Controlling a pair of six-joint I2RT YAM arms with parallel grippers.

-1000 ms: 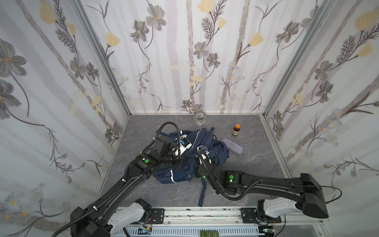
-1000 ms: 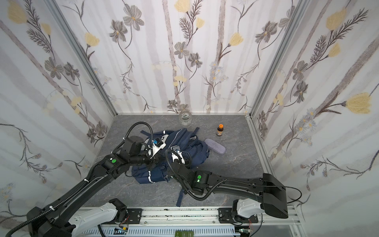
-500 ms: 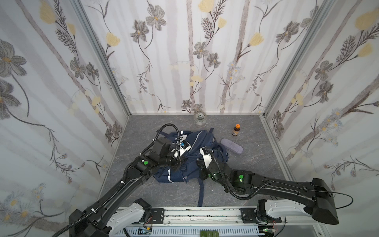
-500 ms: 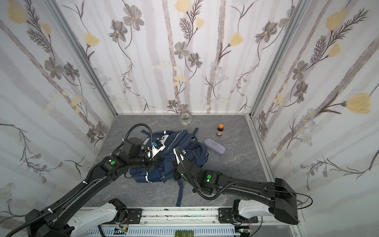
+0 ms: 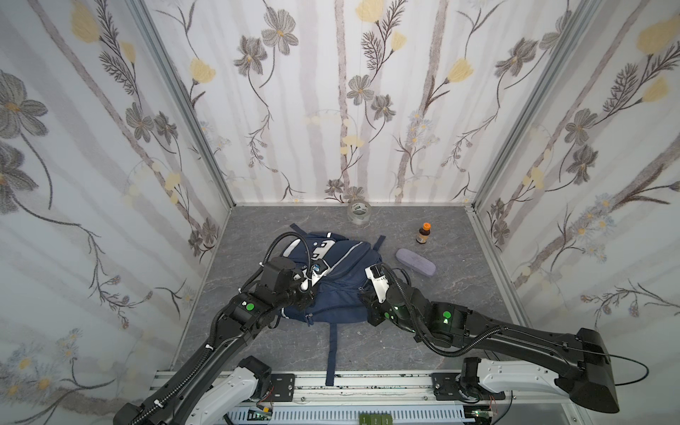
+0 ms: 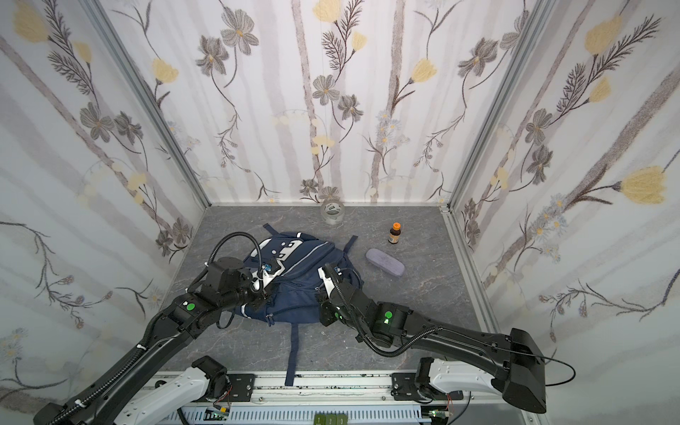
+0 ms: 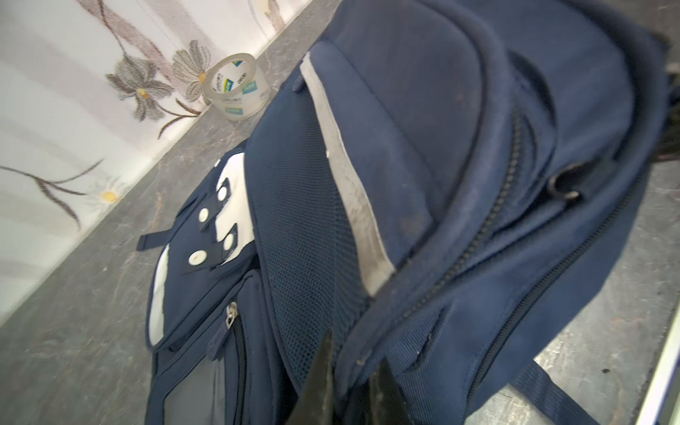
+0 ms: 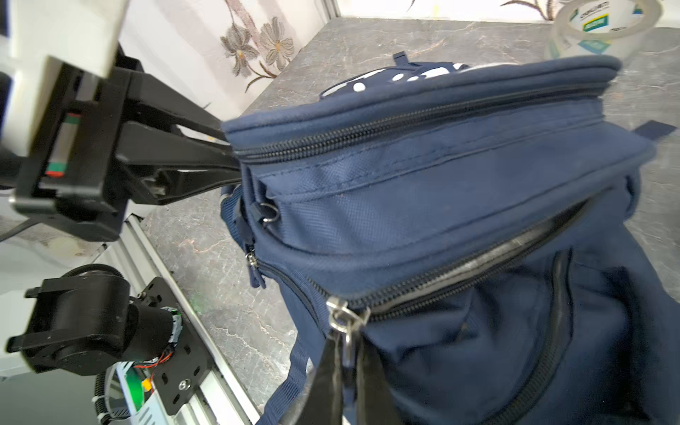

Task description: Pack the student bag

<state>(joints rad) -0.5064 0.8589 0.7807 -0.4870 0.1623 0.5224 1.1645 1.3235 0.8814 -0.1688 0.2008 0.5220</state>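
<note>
Since the right fingers [image 8: 323, 382], closed tight on the zip pull [image 8: 344, 325], sit further right than a second ago, the main zip seems partly open, though I see it poorly. My left fingers [image 8: 191, 162] pinch one edge of the student bag [image 5: 342, 283], which lies mid-desk [image 5: 460, 279].

You are working in a robot test cell, not a lived-in room. Three flat wall panels [image 5: 342, 92] papered with a flower print are held in bare aluminium posts [image 5: 181, 92] and box in a grey marbled surface [image 5: 460, 298]. Along its near edge runs a metal rail [image 5: 368, 382] with bolted black plates. The cabled left arm [image 5: 220, 342] and right arm [image 5: 533, 331] are mounted on that rail, above a slotted cable duct [image 5: 331, 417].
</note>
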